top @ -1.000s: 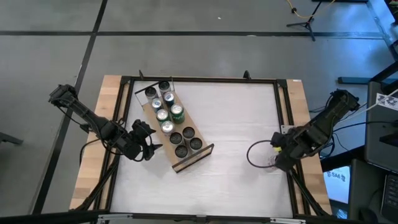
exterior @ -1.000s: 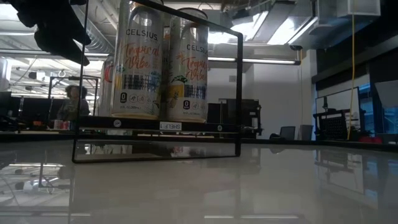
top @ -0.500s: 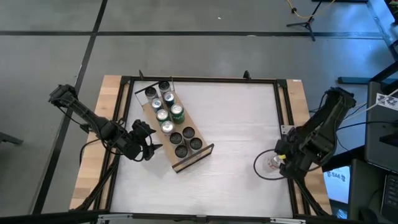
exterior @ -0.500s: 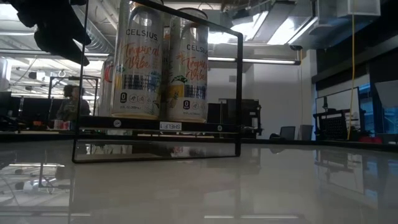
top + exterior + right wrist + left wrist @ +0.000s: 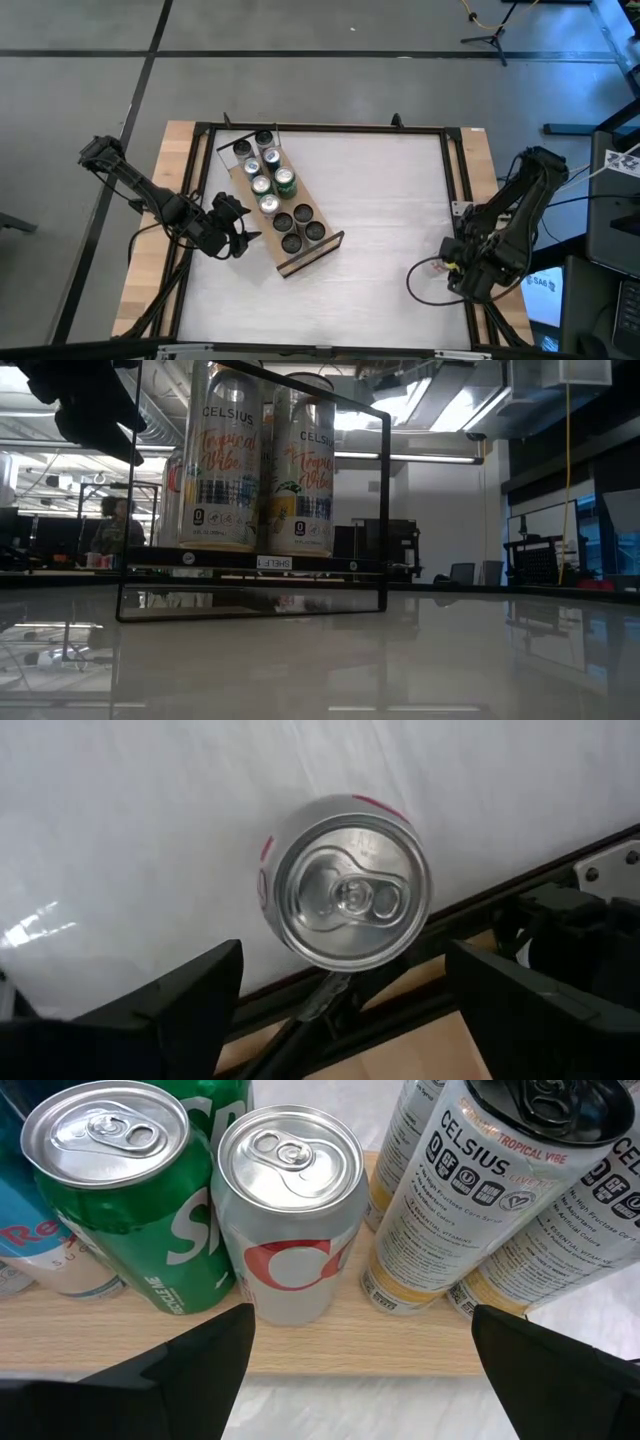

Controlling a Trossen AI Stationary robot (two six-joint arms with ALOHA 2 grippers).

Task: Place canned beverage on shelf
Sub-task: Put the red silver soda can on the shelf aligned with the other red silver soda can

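The shelf point(image 5: 312, 252) lies slantwise on the table's left half and carries several upright cans point(image 5: 262, 186). In the left wrist view a green can point(image 5: 125, 1195), a silver and red can point(image 5: 290, 1210) and tall Celsius cans point(image 5: 450, 1190) stand on its wooden board point(image 5: 330, 1352). My left gripper point(image 5: 238, 226) hangs open beside the shelf's left long side, touching nothing. A silver canned beverage point(image 5: 350, 892) with red marks stands upright on the table near the right edge point(image 5: 437, 264). My right gripper point(image 5: 456, 268) points down above it, open, its fingers point(image 5: 170, 1010) apart from the can.
A black frame rail point(image 5: 330, 1000) and a wooden strip point(image 5: 492, 190) run along the table's right edge, close to the can. A loop of black cable point(image 5: 415, 285) lies by the right gripper. The white table middle point(image 5: 380, 210) is free room.
My right gripper has gone toward the table's near edge and down, turning a little, and now stands over the can by the right rail. The cable loop has shifted with it. The can and the shelf have stayed in place.
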